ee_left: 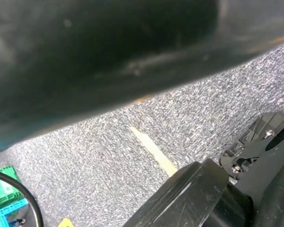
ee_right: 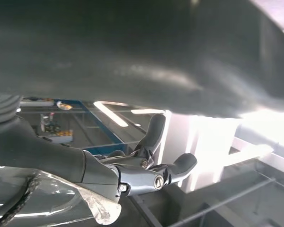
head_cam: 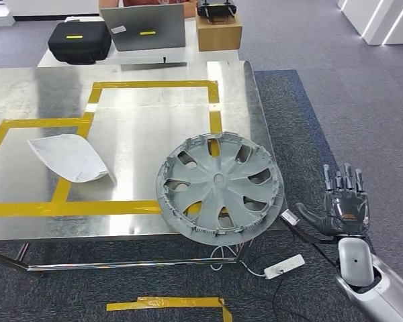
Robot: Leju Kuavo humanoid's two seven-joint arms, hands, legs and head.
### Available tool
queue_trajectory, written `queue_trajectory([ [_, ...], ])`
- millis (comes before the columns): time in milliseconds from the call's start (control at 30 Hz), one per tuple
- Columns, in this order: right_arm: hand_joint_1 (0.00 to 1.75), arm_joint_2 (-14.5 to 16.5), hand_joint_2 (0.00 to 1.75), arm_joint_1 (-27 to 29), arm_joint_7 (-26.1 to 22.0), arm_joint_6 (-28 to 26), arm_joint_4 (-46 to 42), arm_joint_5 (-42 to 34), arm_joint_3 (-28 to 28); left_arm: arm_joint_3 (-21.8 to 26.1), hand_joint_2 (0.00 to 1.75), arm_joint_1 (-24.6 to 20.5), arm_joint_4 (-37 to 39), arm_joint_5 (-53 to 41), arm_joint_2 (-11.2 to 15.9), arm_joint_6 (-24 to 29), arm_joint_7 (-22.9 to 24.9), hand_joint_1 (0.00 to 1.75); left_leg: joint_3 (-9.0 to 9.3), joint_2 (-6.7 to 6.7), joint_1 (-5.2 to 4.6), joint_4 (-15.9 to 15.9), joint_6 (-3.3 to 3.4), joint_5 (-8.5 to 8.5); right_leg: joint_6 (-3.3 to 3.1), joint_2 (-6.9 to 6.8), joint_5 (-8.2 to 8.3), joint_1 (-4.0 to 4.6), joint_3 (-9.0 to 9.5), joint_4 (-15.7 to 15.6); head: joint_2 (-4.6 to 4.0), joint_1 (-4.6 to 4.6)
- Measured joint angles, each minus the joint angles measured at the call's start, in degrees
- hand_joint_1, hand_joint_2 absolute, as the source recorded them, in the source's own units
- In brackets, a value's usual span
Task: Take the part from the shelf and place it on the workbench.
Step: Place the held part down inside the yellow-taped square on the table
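Gleaming under the lights, the steel table (head_cam: pixel 128 144) is carrying a grey wheel cover (head_cam: pixel 220 186), which is lying flat at its front right corner, overhanging the edge. Left of the wheel cover is resting a white panel (head_cam: pixel 70 157). Right of the table, the right hand (head_cam: pixel 344 204) is hovering released, fingers spread.

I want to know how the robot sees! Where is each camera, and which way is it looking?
Head view: high on the body, looking forward and down at the metal workbench, with the grey wheel cover lying on it; the right hand rises open beside the bench.
Left wrist view: on the hanging left arm, looking down at the grey carpet.
Right wrist view: behind the right hand, looking out past its thumb and fingers.
Shared: head and right wrist views both show the right hand.
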Motion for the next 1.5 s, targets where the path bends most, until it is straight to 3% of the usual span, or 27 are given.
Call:
queue_trajectory([
  [133,0.00,-0.72,0.00,0.82,0.15,1.29,-1.70,-0.01,-1.23,0.01,0.00,0.02,0.00,-0.02,-0.02,0.11,0.13,0.00,-0.01,0.00,0.00,0.00,0.01,-0.01,0.00,0.01,0.00,0.00,0.00,0.00,0.00,0.01],
  [433,0.00,-3.73,0.00,-0.48,0.18,-6.50,-5.14,0.00,-1.70,0.03,0.00,0.15,0.00,-0.15,-0.04,-0.16,-0.26,0.00,-0.03,0.00,-0.02,0.02,0.04,-0.01,0.04,0.01,0.03,0.00,0.00,0.00,0.00,0.01],
  [867,0.00,-5.12,0.00,-1.50,-0.66,-7.27,-6.58,0.00,-1.42,0.04,0.00,0.30,0.00,-0.17,-0.04,-0.61,-0.63,0.00,-0.05,0.00,-0.03,0.02,0.07,0.01,0.07,0.01,0.04,-0.01,0.00,0.00,0.00,0.00],
  [1167,0.00,-4.34,0.00,-2.35,-14.20,-9.49,-8.96,0.00,-3.47,0.16,0.00,0.50,0.00,0.01,-0.04,-1.71,-1.49,0.00,-0.09,-0.01,-0.07,0.15,0.20,-0.04,0.15,-0.02,0.08,-0.08,-0.01,-0.03,0.00,-0.01],
  [1300,0.00,-2.01,0.00,-1.50,-21.70,-10.89,-9.28,-0.02,-7.31,0.31,0.00,0.57,0.04,0.01,-0.06,-1.67,-1.48,0.00,-0.27,-0.02,-0.21,0.68,0.87,-0.35,0.52,-0.04,0.15,-0.29,0.03,-0.08,0.00,-0.03],
  [1400,0.00,0.53,0.00,-0.07,-27.61,-11.35,-9.79,-0.04,-11.41,0.42,0.00,0.64,0.09,0.01,-0.10,-1.58,-1.44,0.00,-0.21,0.01,-0.19,0.27,1.54,0.21,1.18,-0.03,0.50,-0.32,0.21,-0.43,0.00,-0.03],
  [1467,0.00,2.40,0.00,1.03,-31.41,-11.59,-10.37,-0.05,-14.55,0.44,0.00,0.58,0.11,0.01,-0.30,-1.44,-1.44,0.00,0.11,0.20,0.09,-1.17,2.22,1.28,1.59,0.10,-0.60,-0.27,-0.23,0.21,0.00,0.05],
  [1500,0.00,3.30,0.00,1.48,-32.84,-11.70,-10.55,-0.06,-16.05,0.44,0.00,0.55,0.11,0.01,-0.40,-1.36,-1.43,0.00,0.17,0.30,0.27,-1.85,2.49,1.79,1.72,0.17,-2.14,-0.25,-1.05,2.09,0.00,0.17],
])
